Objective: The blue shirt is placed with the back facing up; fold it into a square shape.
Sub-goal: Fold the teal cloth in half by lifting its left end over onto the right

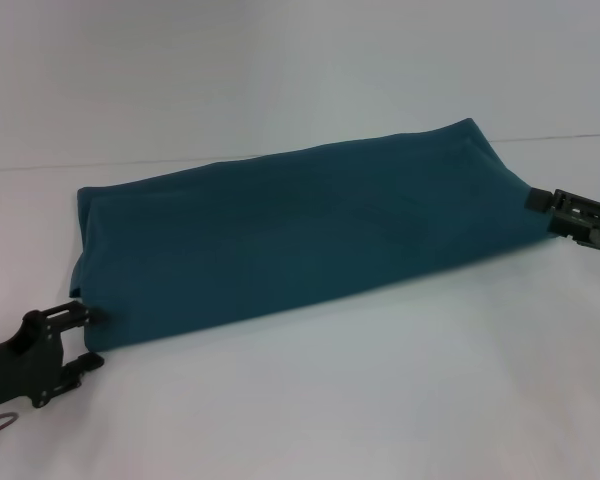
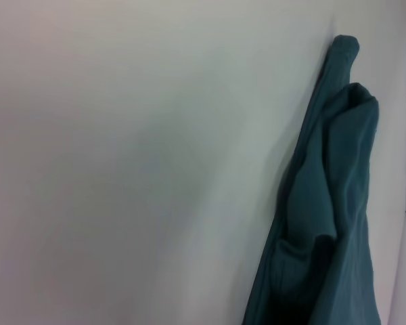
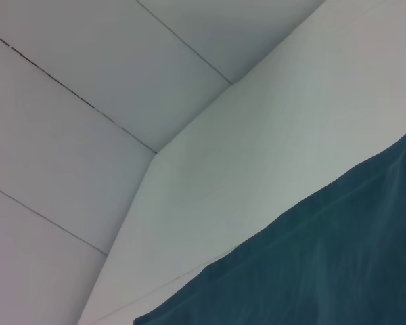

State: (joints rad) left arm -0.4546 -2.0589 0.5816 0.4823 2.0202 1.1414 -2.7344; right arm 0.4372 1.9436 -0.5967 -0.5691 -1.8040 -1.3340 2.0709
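— Grippers first: what has each got?
— Left gripper (image 1: 88, 318) sits at the near left corner of the blue shirt (image 1: 290, 240), right gripper (image 1: 540, 200) at its far right corner; the left isn't clamped, and I cannot tell whether the right is.
— And the shirt?
— Folded into a long band, plain side up, lying slantwise across the white table (image 1: 380, 400).

Soft, matt teal-blue cloth of the blue shirt (image 1: 290, 240), lying on a smooth, faintly sheened white bench (image 1: 380, 400), with matt black hard-looking hands (image 1: 80, 335) at either end.
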